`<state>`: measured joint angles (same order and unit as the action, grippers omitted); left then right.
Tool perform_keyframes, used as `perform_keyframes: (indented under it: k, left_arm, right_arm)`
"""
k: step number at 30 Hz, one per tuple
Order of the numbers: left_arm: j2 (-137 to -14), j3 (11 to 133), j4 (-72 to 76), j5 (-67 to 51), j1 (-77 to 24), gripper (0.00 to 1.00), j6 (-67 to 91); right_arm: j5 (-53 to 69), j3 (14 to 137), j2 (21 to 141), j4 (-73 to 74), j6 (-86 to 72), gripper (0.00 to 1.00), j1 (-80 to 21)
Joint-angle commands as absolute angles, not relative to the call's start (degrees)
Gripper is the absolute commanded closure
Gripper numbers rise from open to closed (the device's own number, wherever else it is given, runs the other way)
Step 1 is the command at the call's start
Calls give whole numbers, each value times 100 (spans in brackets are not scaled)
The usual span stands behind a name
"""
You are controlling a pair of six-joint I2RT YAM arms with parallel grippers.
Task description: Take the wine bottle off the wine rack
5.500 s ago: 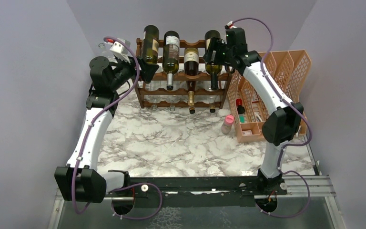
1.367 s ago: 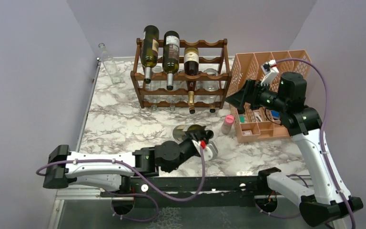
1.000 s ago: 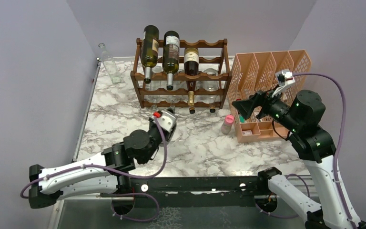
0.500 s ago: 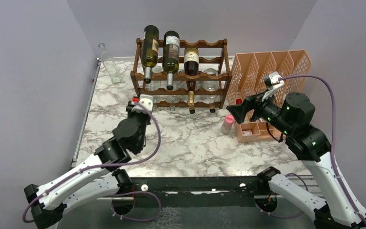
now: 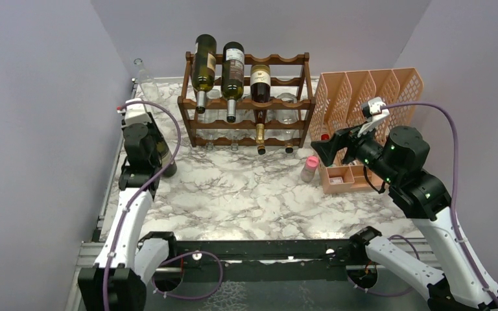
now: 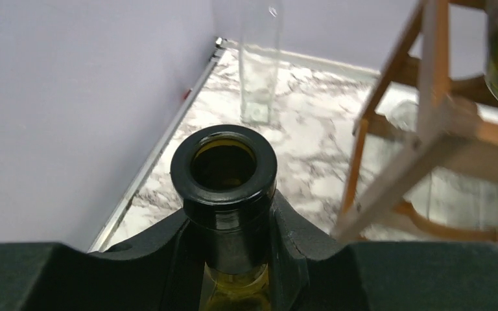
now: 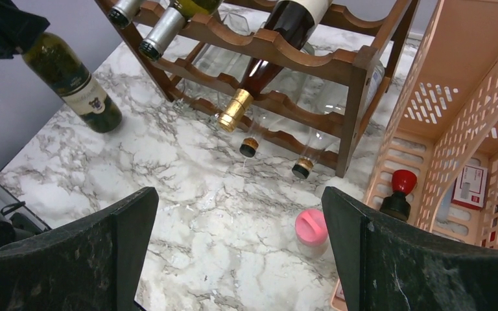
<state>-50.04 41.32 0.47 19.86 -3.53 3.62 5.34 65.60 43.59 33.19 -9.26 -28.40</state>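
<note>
My left gripper [image 6: 233, 241] is shut on the neck of a dark green wine bottle [image 6: 224, 170], whose open mouth faces the left wrist camera. The bottle [image 7: 71, 79] has a pale label and stands a little tilted, its base on or just over the marble, left of the wine rack [image 5: 246, 103]. From above only its lower body [image 5: 166, 165] shows below the left gripper [image 5: 144, 141]. The dark wooden rack [image 7: 279, 52] holds two bottles on its top tier. My right gripper [image 7: 240, 253] hangs open over the table, in front of the rack's right end [image 5: 321, 146].
An orange mesh organizer [image 5: 369, 97] stands right of the rack. A pink-capped jar [image 5: 310, 167] sits by its front corner. A clear glass bottle [image 5: 148, 84] stands in the back left corner. A gold-foiled bottle [image 7: 237, 107] lies in a lower tier. The left wall is close.
The left arm has swung the bottle from the middle of the table to the left edge, beside the rack. The right arm has moved back from the rack.
</note>
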Motion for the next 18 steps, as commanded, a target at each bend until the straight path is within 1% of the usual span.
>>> perform_keyframes:
  k: [1, 8, 13, 18]
  left_arm:
    - [-5659, 4345, 2031, 1453, 220, 100, 882]
    - [-7250, 5246, 2840, 1798, 601, 100, 473]
    - [-7962, 5733, 3235, 1984, 685, 100, 199]
    - [-8659, 6261, 3403, 1768, 823, 100, 158]
  right_arm:
    - [557, 6575, 4459, 3260, -795, 0, -2883]
    - [523, 6582, 4484, 3221, -723, 0, -2898]
    - [378, 6577, 4665, 3154, -681, 0, -2953]
    - [369, 6592, 4855, 3061, -668, 0, -3031]
